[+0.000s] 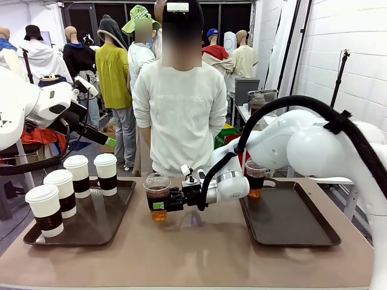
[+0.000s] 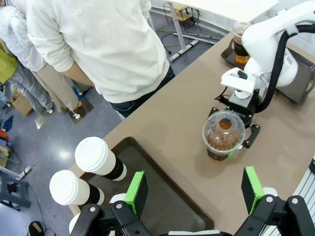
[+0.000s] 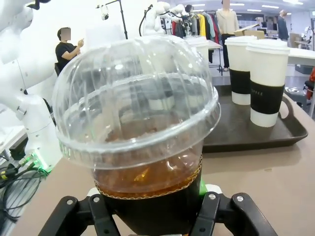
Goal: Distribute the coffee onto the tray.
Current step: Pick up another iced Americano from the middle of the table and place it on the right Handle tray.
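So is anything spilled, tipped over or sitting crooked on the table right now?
Nothing stands out. The right gripper is shut on a clear domed cup that stands upright at mid-table with its lid on. The four paper cups are upright on the left tray, and the second clear cup is upright by the right tray. No spills show.

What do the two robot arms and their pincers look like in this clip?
Both arms are glossy white with rounded shells. A thick black cable loops over the right arm, and another hangs beside the left arm. The right pincer is black, on a white wrist. The left pincer has black fingers with bright green pads.
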Robot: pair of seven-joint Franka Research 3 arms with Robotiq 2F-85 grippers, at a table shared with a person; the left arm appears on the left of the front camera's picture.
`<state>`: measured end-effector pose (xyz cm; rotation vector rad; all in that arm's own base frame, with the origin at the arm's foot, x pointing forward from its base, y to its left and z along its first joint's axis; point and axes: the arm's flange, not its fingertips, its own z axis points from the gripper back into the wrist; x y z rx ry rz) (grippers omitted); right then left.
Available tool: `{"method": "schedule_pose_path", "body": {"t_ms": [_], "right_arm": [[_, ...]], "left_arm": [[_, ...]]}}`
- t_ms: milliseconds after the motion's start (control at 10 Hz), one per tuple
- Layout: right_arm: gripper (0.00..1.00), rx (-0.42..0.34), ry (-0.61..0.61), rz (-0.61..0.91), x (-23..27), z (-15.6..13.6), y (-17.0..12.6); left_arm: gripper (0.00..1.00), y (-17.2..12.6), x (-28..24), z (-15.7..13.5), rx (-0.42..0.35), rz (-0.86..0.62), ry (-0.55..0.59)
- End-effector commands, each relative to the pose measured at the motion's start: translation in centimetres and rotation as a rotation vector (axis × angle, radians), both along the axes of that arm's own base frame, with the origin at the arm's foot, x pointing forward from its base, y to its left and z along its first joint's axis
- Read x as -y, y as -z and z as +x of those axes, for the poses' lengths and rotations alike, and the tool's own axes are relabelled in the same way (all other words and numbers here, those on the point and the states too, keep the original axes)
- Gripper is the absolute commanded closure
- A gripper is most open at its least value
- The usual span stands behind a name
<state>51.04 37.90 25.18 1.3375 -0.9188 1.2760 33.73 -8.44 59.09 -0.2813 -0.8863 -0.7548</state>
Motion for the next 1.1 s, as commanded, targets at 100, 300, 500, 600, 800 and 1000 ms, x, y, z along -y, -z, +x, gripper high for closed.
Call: {"method": "schedule_pose_path", "body": {"t_ms": [100,300,500,600,800,1000], "right_arm": [[0.38,-0.029,0.053,-0.016,3.6,-4.0,-5.6],[0.38,0.0,0.123,-0.029,7.2,-6.9,-7.5],[0.38,0.039,0.188,-0.036,10.7,-9.4,-8.9],[0.38,0.054,0.218,-0.023,12.9,-10.0,-9.4],[0.38,0.051,0.235,-0.009,17.2,-10.8,-9.6],[0.38,0.08,0.248,-0.02,20.8,-11.4,-9.4]], "left_arm": [[0.0,0.0,-0.1,0.1,0.001,-0.003,0.004],[0.0,0.0,-0.1,0.1,0.001,-0.003,0.004],[0.0,0.0,-0.1,0.1,0.001,-0.003,0.004],[0.0,0.0,-0.1,0.1,0.001,-0.003,0.004],[0.0,0.0,-0.1,0.1,0.001,-0.003,0.004],[0.0,0.0,-0.1,0.1,0.001,-0.003,0.004]]}}
